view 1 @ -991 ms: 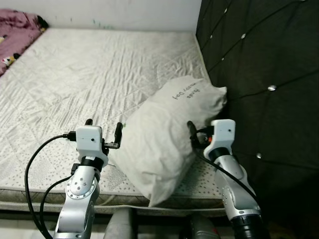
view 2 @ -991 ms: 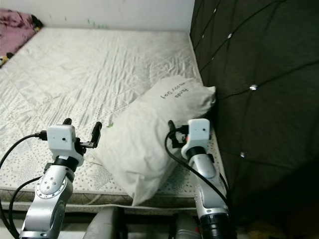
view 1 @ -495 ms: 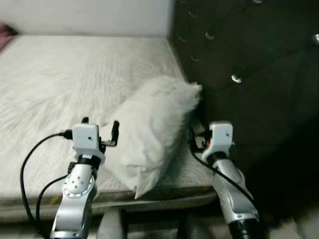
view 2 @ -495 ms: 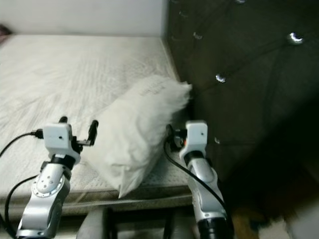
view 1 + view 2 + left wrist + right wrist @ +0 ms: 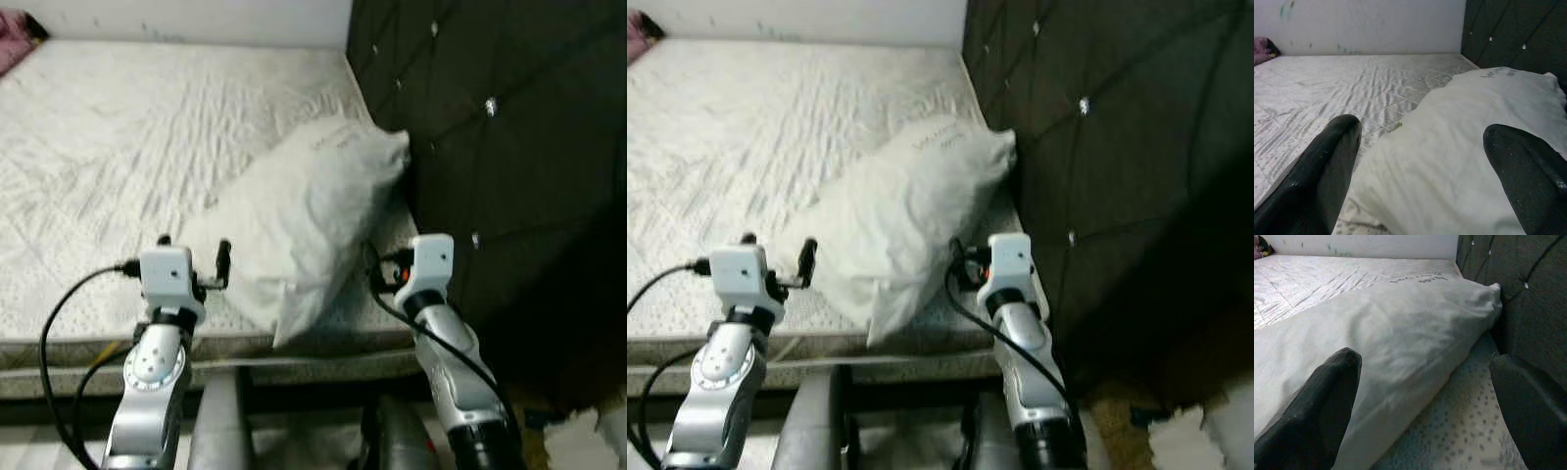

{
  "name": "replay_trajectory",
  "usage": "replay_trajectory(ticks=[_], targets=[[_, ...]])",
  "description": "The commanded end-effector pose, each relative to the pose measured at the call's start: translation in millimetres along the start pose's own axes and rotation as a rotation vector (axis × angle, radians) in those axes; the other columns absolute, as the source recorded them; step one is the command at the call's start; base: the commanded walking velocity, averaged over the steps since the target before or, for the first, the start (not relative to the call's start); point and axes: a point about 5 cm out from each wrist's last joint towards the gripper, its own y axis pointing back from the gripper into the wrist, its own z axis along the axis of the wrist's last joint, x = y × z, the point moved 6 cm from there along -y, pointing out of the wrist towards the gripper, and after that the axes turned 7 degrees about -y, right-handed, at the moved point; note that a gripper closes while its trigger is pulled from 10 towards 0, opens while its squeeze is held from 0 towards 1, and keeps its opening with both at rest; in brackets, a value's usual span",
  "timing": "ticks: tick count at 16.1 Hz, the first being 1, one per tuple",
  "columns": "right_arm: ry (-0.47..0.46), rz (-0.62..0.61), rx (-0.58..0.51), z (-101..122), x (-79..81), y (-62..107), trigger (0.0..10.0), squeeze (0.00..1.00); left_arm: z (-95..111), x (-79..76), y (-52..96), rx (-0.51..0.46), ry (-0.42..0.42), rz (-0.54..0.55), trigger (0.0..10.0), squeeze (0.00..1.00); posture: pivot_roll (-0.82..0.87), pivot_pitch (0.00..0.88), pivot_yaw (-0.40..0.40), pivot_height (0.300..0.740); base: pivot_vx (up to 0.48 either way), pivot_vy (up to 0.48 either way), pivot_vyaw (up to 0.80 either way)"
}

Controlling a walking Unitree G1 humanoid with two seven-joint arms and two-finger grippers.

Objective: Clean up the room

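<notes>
A white pillow (image 5: 304, 211) with small handwriting near its far end lies slantwise on the pale quilted mattress (image 5: 118, 147), its far corner against the dark headboard. One corner of the pillow hangs over the mattress's front edge. My left gripper (image 5: 193, 255) hovers open just left of the pillow's near end, with nothing between its fingers (image 5: 1327, 161). My right gripper (image 5: 1425, 360) is open too, at the pillow's right side, between it and the headboard. Its black fingers (image 5: 1327, 401) frame the pillow without closing on it.
The black tufted headboard (image 5: 490, 127) rises along the right of the bed. A pink blanket (image 5: 15, 49) lies at the far left corner by the white wall. The bed's front edge (image 5: 78, 352) runs below my arms. White stuff (image 5: 588, 436) lies on the dark floor at the lower right.
The whole picture has shifted, so the camera has moved; the bed's front edge and the floor now show more. Both grippers stay open beside the pillow as before.
</notes>
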Motion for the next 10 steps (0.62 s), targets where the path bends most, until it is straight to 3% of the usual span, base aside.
replay_trajectory(ticks=[1, 10], targets=[[0.003, 0.001, 0.009, -0.7, -1.2, -1.0, 10.0, 0.00, 0.2, 0.5, -1.2, 0.005, -0.003, 0.004, 10.0, 0.00, 0.05, 0.057, -0.028, 0.585, 0.000, 0.000, 0.00], [0.015, 0.008, 0.016, -1.3, -0.9, -2.9, 10.0, 0.00, 0.4, 2.2, -3.0, 0.005, 0.001, 0.021, 10.0, 0.00, 0.05, 0.059, -0.033, 0.585, 0.000, 0.000, 0.00]])
